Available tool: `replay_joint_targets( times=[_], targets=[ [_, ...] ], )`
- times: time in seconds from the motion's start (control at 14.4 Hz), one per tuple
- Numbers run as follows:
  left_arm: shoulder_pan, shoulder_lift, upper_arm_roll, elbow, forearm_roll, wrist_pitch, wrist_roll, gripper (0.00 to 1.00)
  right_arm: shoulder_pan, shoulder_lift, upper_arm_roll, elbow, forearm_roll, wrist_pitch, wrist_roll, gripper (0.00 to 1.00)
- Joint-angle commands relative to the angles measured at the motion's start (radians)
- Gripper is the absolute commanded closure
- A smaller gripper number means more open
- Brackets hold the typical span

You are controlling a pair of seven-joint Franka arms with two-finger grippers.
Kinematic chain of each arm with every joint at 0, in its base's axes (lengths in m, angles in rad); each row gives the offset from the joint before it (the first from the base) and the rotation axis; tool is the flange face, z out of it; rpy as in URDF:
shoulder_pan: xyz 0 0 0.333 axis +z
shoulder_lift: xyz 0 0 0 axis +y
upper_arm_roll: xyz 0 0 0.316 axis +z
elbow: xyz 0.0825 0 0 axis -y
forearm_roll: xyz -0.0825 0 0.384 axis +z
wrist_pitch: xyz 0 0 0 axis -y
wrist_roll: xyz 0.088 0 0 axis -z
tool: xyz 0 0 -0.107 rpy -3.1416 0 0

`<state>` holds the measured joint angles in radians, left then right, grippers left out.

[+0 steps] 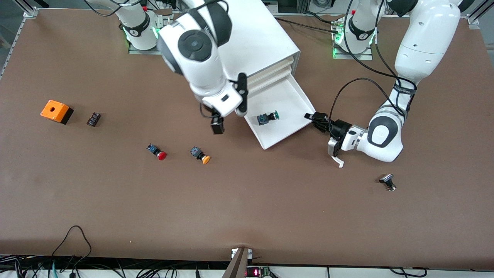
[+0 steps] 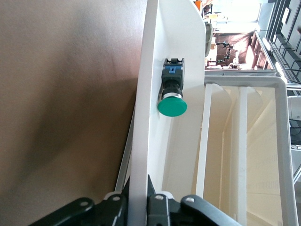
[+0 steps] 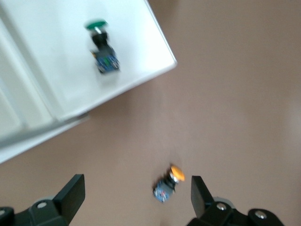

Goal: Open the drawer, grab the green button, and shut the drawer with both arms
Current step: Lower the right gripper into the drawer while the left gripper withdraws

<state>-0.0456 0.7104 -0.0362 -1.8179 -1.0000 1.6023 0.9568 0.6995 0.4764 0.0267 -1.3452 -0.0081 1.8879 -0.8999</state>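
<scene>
Three push buttons are counted: green (image 1: 267, 117), red (image 1: 156, 151), orange (image 1: 200, 155). One cabinet (image 1: 259, 46), one open drawer (image 1: 285, 127), one orange box (image 1: 56, 111), two arms.

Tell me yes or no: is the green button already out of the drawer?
No, the green button lies inside the open drawer, with neither pincer touching it.

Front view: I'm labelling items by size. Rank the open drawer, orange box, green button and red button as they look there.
1. Drawer
2. Orange box
3. Green button and red button: they look alike in size, so no ranking between them.
</scene>
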Motion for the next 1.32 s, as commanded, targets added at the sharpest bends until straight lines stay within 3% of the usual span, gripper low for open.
replay_joint_targets(
  times=[0.0, 0.07, 0.35, 0.55, 0.69, 1.04, 1.25],
  targets=[
    [-0.008, -0.003, 0.044, 0.04, -0.009, 0.065, -0.023, 0.42, 0.037, 0.043, 0.018, 0.047, 0.032, 0.02, 0.03, 0.0],
    [-0.005, -0.006, 0.047, 0.043, -0.021, 0.064, -0.018, 0.0, 0.041, 0.068, 0.031, 0.06, 0.058, 0.039, 0.041, 0.0],
    [0.004, -0.019, 0.047, 0.042, -0.038, 0.061, -0.016, 0.0, 0.091, 0.169, 0.035, 0.162, 0.054, 0.043, 0.033, 0.0],
    [0.022, -0.068, 0.05, 0.037, -0.031, 0.064, -0.032, 0.0, 0.083, 0.208, 0.033, 0.178, 0.056, 0.06, 0.029, 0.0],
    [0.047, -0.129, 0.052, 0.04, -0.008, 0.105, -0.148, 0.0, 0.08, 0.237, 0.033, 0.182, 0.059, 0.097, 0.027, 0.0],
    [0.107, -0.316, 0.05, 0.063, 0.354, 0.181, -0.197, 0.0, 0.113, 0.286, 0.032, 0.179, 0.06, 0.149, 0.042, 0.0],
    [0.17, -0.428, 0.05, 0.06, 0.382, 0.277, -0.197, 0.0, 0.137, 0.309, 0.027, 0.184, 0.057, 0.146, 0.044, 0.0]
  ],
)
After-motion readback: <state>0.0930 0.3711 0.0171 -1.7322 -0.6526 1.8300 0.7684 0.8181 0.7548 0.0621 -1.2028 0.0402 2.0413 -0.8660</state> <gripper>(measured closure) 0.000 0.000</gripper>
